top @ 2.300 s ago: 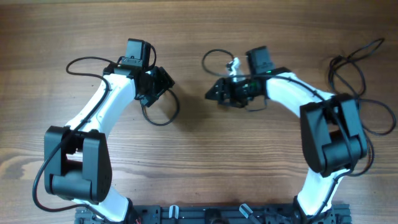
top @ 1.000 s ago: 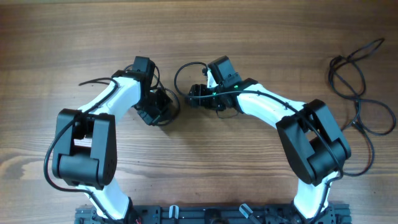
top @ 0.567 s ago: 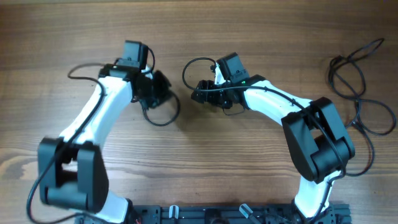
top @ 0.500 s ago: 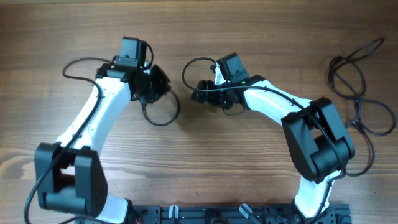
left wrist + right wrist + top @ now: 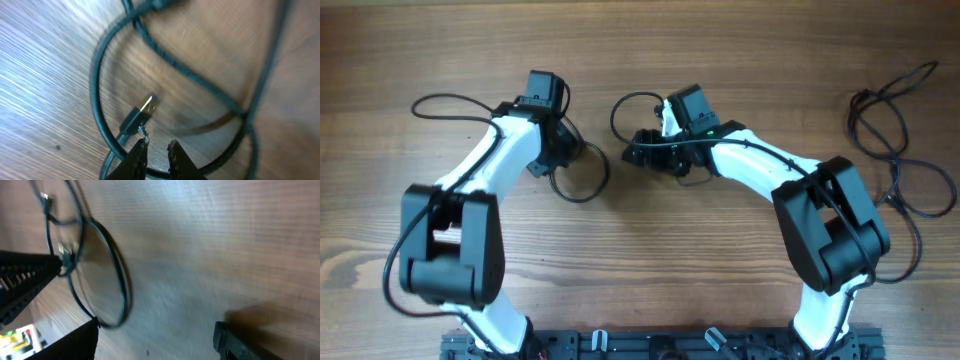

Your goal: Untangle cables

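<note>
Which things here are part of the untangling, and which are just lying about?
For the job: the black cable loop with its metal plug.
Just there: the bunch of black cords at the table's right side; the wooden table; the black rail along the near edge.

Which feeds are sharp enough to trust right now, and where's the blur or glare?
Overhead: sharp, evenly lit. Left wrist: streaky blur, pale glare on the wooden table upper left, yet the silver-tipped black USB plug is readable. Right wrist: blurred throughout; the thin black cable loop looks soft, dark shadow lower right.
</note>
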